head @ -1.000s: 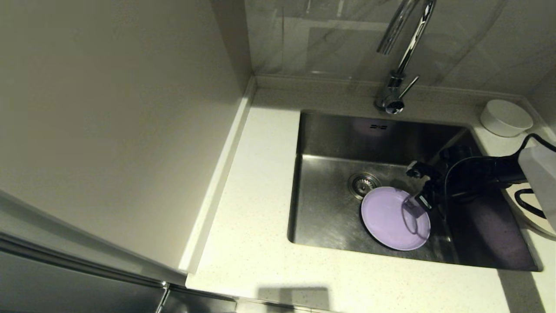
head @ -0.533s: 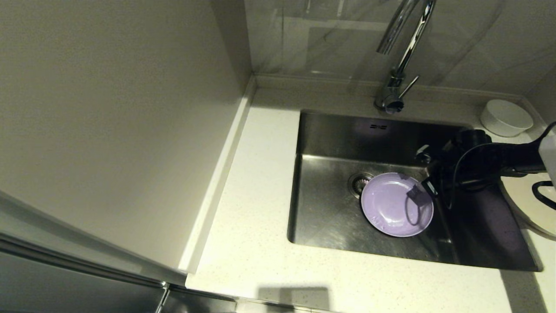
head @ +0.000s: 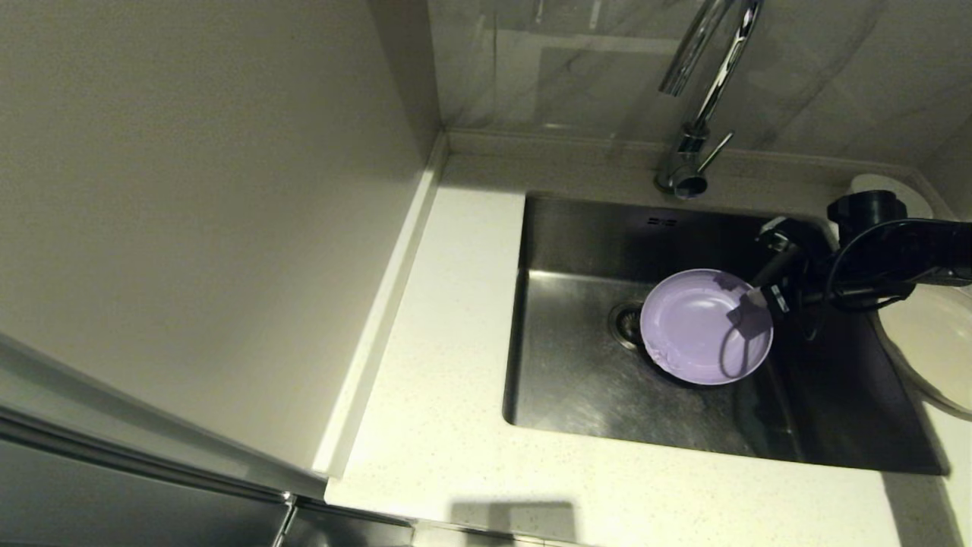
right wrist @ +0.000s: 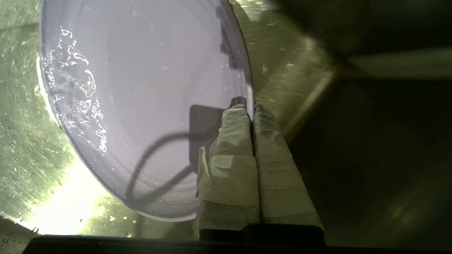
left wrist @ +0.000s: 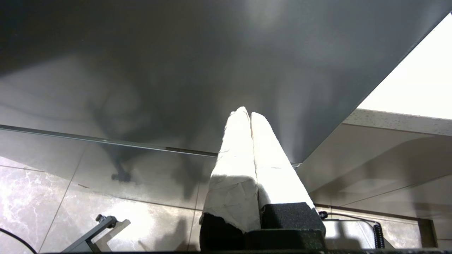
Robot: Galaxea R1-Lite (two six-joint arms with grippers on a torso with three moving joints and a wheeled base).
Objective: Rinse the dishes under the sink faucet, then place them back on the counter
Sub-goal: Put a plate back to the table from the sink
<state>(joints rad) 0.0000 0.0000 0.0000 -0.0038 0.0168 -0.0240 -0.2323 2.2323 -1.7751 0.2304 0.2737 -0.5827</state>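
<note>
The right pincer [head: 762, 298] is clenching the rim of the wet lilac plate [head: 702, 328], holding it above the sink [head: 577, 380]. Rinsing looks finished; next it needs carrying to the worktop [head: 448, 425] beside the pincer. The left pincer [left wrist: 250, 114], fingers pressed together, is parked low.

Sink [head: 577, 380] left half open, lilac plate [head: 702, 327] mid-basin; faucet [head: 695, 99] overhanging back edge

Right arm [head: 904, 251]: black casing with a looping black cable. Right claw [right wrist: 251, 107]: two tapered fingers wrapped in pale creased tape on a black base. Left claw [left wrist: 250, 114]: identical white-taped fingers, black mount.
</note>
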